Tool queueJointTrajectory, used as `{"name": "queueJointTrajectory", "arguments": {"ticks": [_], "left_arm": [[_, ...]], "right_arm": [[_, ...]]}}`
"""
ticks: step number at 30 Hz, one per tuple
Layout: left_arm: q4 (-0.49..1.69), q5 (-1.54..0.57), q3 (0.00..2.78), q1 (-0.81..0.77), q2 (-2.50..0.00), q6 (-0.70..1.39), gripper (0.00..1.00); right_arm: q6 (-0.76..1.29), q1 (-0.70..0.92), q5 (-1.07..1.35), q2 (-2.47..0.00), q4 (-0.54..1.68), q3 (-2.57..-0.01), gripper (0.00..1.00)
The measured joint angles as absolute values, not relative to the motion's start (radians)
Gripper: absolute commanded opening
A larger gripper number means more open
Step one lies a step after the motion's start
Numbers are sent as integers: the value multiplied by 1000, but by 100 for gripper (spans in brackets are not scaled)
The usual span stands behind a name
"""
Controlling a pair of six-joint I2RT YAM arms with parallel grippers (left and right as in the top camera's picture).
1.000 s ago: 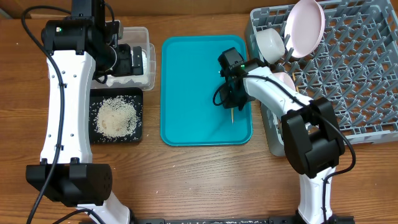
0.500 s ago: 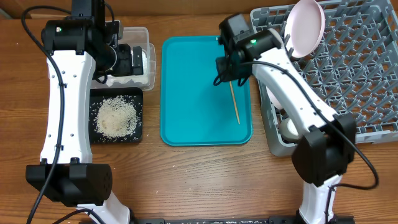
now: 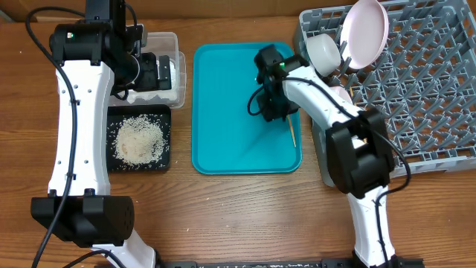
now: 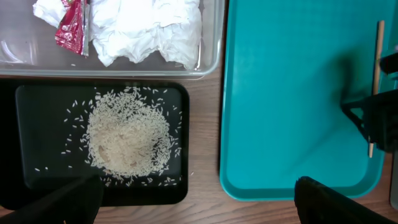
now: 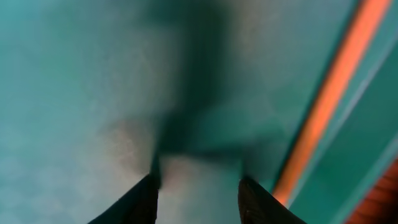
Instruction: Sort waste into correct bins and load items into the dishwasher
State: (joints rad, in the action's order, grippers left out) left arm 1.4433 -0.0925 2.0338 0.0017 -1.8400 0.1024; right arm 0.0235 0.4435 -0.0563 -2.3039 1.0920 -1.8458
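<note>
My right gripper [image 3: 274, 113] is down on the teal tray [image 3: 223, 112], open, with only tray surface between its fingers [image 5: 199, 193]. One wooden chopstick [image 3: 291, 132] lies just to its right along the tray's rim, seen as a blurred orange strip in the right wrist view [image 5: 323, 106]. I see no second chopstick. My left gripper [image 3: 152, 71] hangs open and empty [image 4: 199, 211] over the clear tub [image 3: 175, 39], which holds napkins [image 4: 149, 31] and a red wrapper [image 4: 71, 31]. Rice [image 3: 137, 140] lies in the black tray [image 3: 162, 165]. A plate [image 3: 364, 30] and bowl [image 3: 323, 52] stand in the grey rack [image 3: 431, 89].
The rack's left wall stands close beside the teal tray's right rim, and my right arm reaches across it. A pale dish [image 3: 341, 94] shows in the rack behind that arm. Bare wooden table [image 3: 238, 216] runs along the front.
My right gripper rose toward the tray's far end, then came back down onto the tray. The chopstick now lies further right, by the tray's rim. The left arm has not moved.
</note>
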Motion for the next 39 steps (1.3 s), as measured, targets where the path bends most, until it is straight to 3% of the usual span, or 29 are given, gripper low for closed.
{"name": "queueJointTrajectory", "arguments": {"ticks": [5,16,24,39], "left_arm": [[1443,-92,2034,2,-1840,102,100],[1443,-92,2034,2,-1840,102,100],[1443,-92,2034,2,-1840,102,100],[1443,-92,2034,2,-1840,102,100]], "right_arm": [[1,440,-56,-2307,1085,-1845,37],[-4,438,-123,-2307,1090,-1873,49],[-4,422,-150,-2307,1055,-1883,50],[-48,340,-10,-2306,1041,-1871,40]]}}
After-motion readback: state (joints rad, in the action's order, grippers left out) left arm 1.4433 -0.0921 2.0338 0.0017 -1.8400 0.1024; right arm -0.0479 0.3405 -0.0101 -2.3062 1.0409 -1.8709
